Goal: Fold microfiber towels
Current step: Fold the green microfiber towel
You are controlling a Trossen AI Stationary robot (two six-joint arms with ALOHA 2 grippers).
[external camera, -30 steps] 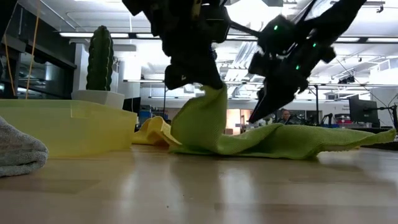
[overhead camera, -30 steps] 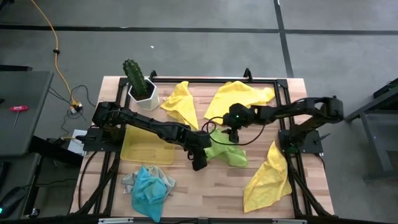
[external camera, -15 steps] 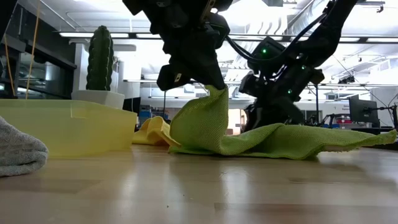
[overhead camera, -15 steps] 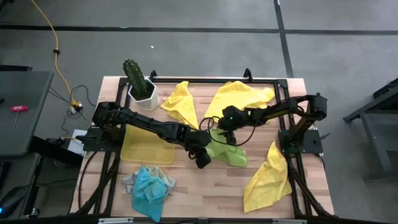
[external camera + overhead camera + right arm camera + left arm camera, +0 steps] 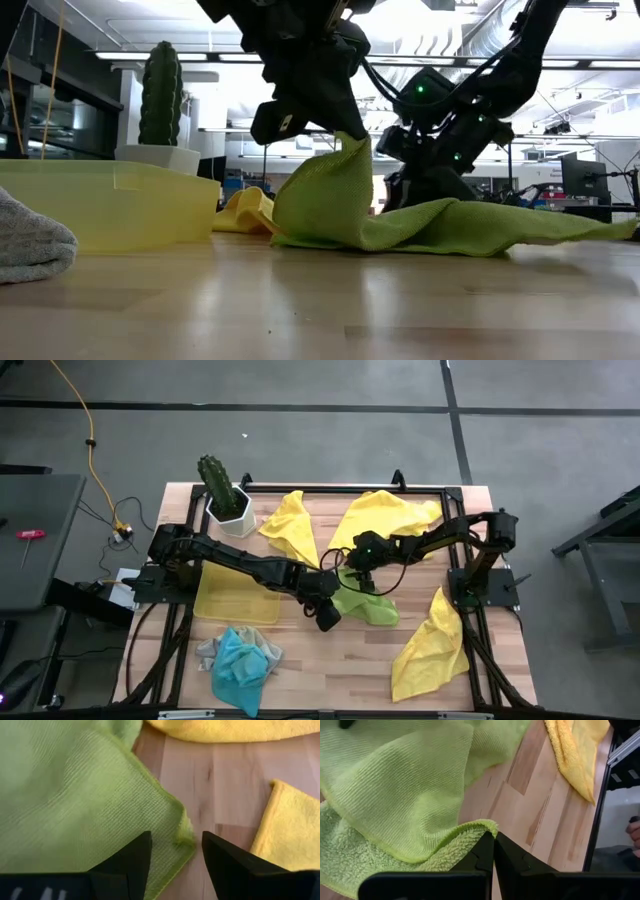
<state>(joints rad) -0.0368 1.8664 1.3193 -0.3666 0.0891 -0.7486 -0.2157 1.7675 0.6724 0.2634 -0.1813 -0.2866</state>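
Lime green towel [image 5: 362, 603] at desk centre. Left gripper [image 5: 494, 839] jaws clamped on one corner, lifted. Right gripper [image 5: 172, 851] has dropped onto the far corner since a second ago, jaws apart straddling it; pinch looks next

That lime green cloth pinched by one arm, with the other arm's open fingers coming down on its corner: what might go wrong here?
The left fingers grip only a thin edge of the lime green towel, so it might slip free if pulled. The right gripper straddles a curled corner and may catch wood or bunch it up. Both arms crowd together mid-table, so they could bump, and the yellow towel close by might get dragged along.
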